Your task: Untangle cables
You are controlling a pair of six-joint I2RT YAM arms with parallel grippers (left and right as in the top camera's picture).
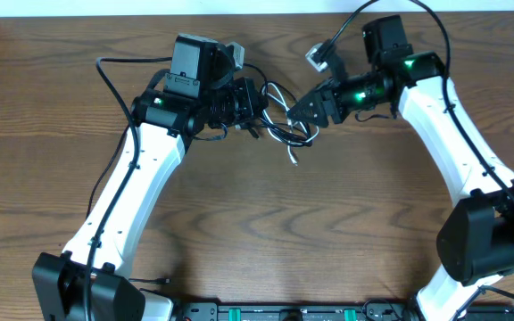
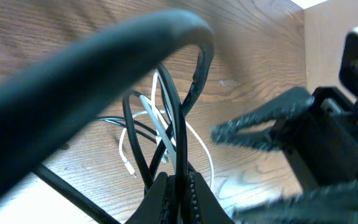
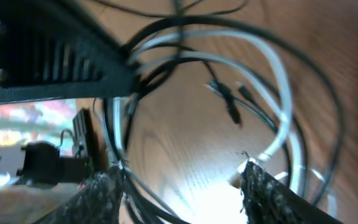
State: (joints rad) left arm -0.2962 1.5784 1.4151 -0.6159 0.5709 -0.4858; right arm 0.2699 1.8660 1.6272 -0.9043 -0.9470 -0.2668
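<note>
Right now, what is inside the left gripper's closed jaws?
The left gripper is shut on the black cable, whose strands rise from between its fingers. The white cable runs down to them; whether it is also pinched is hidden.

Mid-width near far edge of table (image 1: 266, 232): no passage. Left gripper (image 1: 255, 107) and right gripper (image 1: 303, 109) face each other close. Loops of black cable (image 2: 179, 134) and white cable (image 2: 124, 152) fill gap between them. Left gripper clamped on black cable; right gripper spread, loops between fingers (image 3: 104, 196). Thick arm wire (image 2: 104, 56) arches over left gripper. Left arm (image 1: 132, 196) and right arm (image 1: 458, 134) slant in from near corners. Bare wood between arms toward near edge, also at far-left corner.
</note>
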